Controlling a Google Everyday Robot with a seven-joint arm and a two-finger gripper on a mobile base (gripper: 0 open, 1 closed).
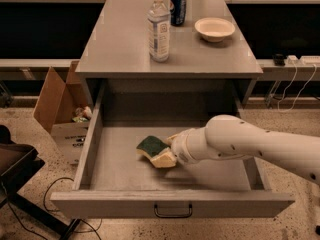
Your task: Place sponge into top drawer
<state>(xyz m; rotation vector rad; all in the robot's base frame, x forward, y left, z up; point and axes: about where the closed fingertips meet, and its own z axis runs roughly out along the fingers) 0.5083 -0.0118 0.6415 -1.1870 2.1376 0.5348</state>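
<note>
The top drawer [115, 203] is pulled wide open, grey, with a small dark handle [172, 212] at the centre of its front. The sponge [150, 145], dark green on top with yellow foam beneath, is low over the drawer floor near the middle. My gripper [168, 149] reaches into the drawer from the right on a white arm [250, 144]. Its pale yellow fingers [164, 160] sit on either side of the sponge's right end and are opening.
On the cabinet top [115, 49] stand a clear water bottle [158, 28], a dark can [178, 7] and a white bowl [214, 29]. An open cardboard box [60, 109] stands on the floor to the left. Cables [292, 89] hang at the right.
</note>
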